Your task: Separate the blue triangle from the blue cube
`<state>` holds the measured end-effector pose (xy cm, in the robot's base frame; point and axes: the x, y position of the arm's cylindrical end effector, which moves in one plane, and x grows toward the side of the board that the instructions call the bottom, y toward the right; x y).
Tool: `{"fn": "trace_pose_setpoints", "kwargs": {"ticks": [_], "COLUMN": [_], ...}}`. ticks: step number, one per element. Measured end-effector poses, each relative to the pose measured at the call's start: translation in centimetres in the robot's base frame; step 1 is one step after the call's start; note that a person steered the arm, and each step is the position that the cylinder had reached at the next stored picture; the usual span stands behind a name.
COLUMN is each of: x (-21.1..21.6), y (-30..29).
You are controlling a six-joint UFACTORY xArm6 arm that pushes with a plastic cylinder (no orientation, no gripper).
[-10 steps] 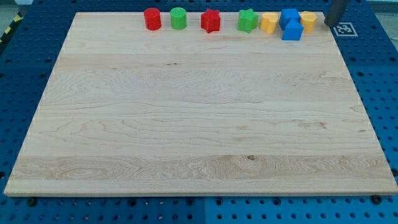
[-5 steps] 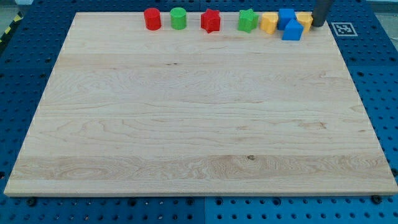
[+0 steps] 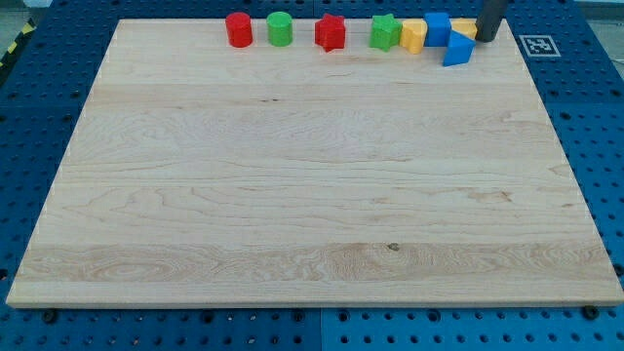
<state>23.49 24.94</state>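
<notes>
At the view's top right of the wooden tabletop (image 3: 292, 195), my tip (image 3: 485, 39), an end effector grasping nothing, stood just right of the small blue triangle block (image 3: 457, 49), which touched the blue cube (image 3: 437, 28).

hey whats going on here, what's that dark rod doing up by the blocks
An arm ending in a dark rod is working at the view's top right of the wooden board. My tip sits just right of a tight cluster: the blue cube, the blue triangle just below and right of it, and a yellow block partly hidden by the rod. The two blue blocks look still touching. Another yellow block, green star, red star, green cylinder and red cylinder line the top edge.
</notes>
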Motion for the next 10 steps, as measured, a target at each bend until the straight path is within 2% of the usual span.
{"fn": "trace_pose_setpoints", "kwargs": {"ticks": [4,8,10], "x": [1.7,6.2,8.8], "y": [-0.4,-5.5,-6.2]}}
